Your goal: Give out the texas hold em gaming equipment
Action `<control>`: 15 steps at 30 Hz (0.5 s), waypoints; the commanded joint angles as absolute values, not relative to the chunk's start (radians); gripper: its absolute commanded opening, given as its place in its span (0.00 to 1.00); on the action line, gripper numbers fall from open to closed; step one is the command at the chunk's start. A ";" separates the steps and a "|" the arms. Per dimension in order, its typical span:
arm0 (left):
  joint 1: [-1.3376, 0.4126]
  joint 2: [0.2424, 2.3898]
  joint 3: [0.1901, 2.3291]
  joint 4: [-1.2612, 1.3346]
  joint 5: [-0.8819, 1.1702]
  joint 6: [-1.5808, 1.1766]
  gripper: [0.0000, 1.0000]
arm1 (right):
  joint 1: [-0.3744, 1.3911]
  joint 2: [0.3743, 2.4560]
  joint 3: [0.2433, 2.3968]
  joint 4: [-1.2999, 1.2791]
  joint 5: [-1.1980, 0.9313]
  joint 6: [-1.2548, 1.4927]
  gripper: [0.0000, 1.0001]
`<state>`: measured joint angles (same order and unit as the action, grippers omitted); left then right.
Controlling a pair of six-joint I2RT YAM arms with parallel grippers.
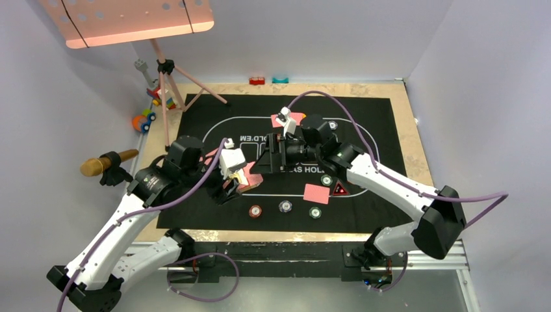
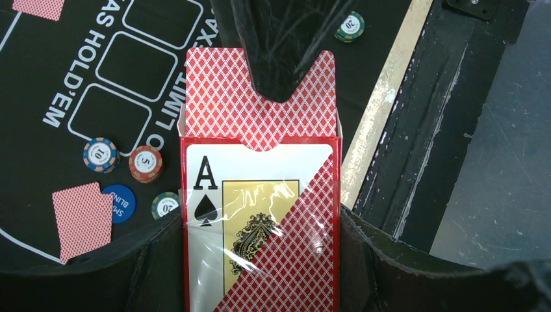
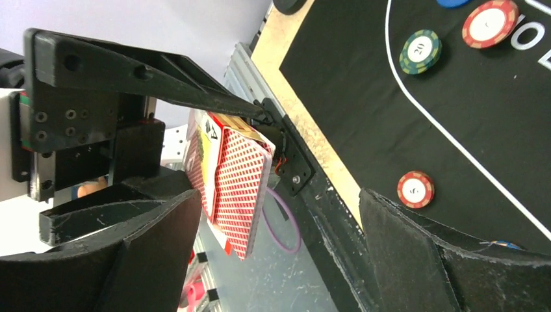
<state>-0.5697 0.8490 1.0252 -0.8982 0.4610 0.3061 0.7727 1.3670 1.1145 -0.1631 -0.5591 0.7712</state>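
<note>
1. the card box (image 2: 260, 214) sits clamped in the left fingers (image 2: 260, 260) above the mat's (image 1: 377, 110) near-left part, flap open, presumably for drawing cards.
2. the right fingers (image 1: 268, 159) stand spread and empty, facing it.

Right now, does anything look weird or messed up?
Yes: the red card box clamped in the left gripper has torn clear plastic wrap clinging to its ace face, and its top flap stands open.
</note>
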 commanded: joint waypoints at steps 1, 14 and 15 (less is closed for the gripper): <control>-0.564 0.846 1.083 -0.838 0.489 0.302 0.00 | 0.804 1.358 1.107 -0.068 -0.567 0.809 0.96; -0.564 0.825 1.077 -0.840 0.487 0.297 0.00 | 0.847 1.418 1.079 -0.030 -0.523 0.847 0.81; -0.564 0.823 1.076 -0.840 0.488 0.297 0.00 | 0.846 1.411 1.073 -0.031 -0.519 0.848 0.80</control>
<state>-0.5697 0.8486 1.0306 -0.9005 0.4603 0.3061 0.8459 1.4487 1.0870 -0.0517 -0.5617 0.8482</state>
